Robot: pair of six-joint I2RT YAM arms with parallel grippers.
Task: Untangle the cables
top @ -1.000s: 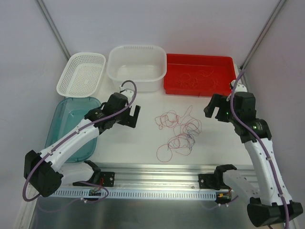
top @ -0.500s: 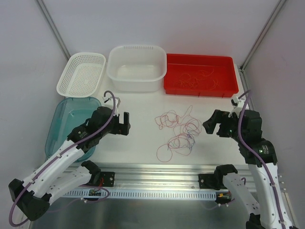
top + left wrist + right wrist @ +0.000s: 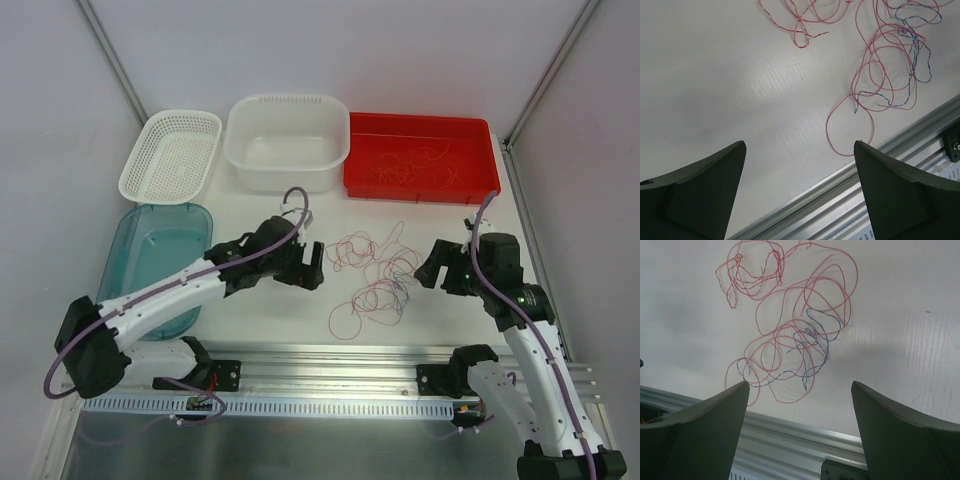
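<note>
Approach step. The cables [image 3: 378, 272] lie tangled mid-table [image 3: 290, 318], between the grippers. Left gripper [image 3: 310, 270] and right gripper [image 3: 433, 270]: wide open, empty. Next: descend and pinch separate strands.

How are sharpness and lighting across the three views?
Top external: even light, thin red-orange cables sharp on the white table. Left wrist: soft glare patch left of the cables. Right wrist: cables crisp, faint shadow to their right.

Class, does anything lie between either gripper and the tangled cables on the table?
Nothing visible does. Only bare table separates the open left gripper and the open right gripper from the cables, one on each side.
</note>
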